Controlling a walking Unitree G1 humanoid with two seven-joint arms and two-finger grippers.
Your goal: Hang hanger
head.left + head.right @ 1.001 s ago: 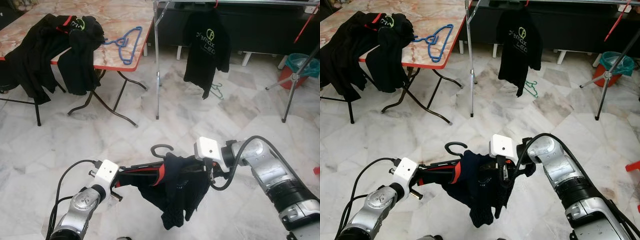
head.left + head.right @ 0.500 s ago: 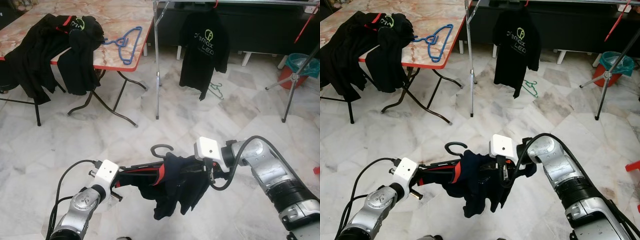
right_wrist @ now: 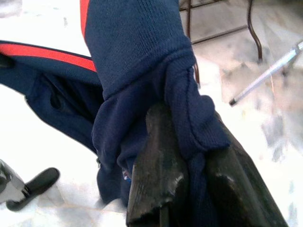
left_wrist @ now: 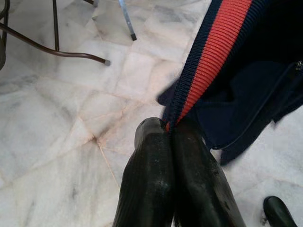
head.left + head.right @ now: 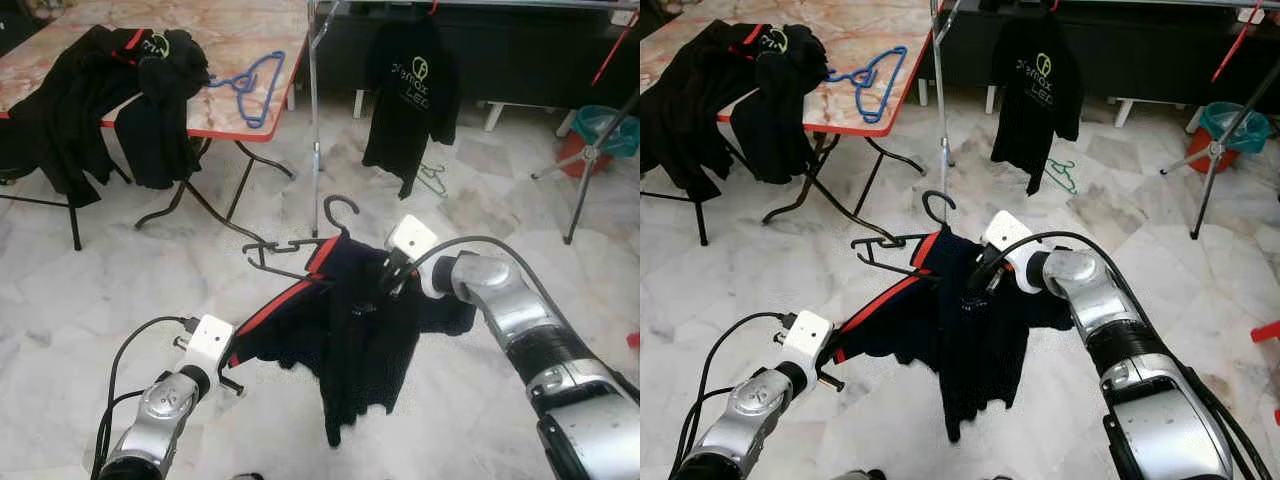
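Below the head camera, a dark navy jacket [image 5: 345, 330] with a red stripe hangs over the marble floor [image 5: 90, 290], draped on a black hanger [image 5: 300, 245] whose hook points upward; the left pincer [image 4: 169, 135] is closed on the jacket's red-and-navy ribbed edge, fingers [image 4: 151, 184] pressed together, so the cloth stretches in a slanted line from it up to the hanger; the right pincer [image 3: 189, 142] is clamped on a bunched fold of the navy cloth near the hanger's shoulder, holding that end higher than the left one; the rest of the jacket droops between the two arms, its lowest tail close to the floor; beyond, a folding desk [image 5: 225, 115] with a pink marbled top and red rim stands at the left, with black clothes [image 5: 110, 100] heaped over its near left edge and a blue hanger [image 5: 250, 85] lying near its right edge; to the right of the desk a metal clothes rack [image 5: 314, 120] carries a black T-shirt [image 5: 410, 95] with a pale logo; a small green hanger [image 5: 433, 180] lies on the floor beneath that shirt; a teal and red bin [image 5: 598, 135] sits at the far right behind a tripod leg [image 5: 590, 165].
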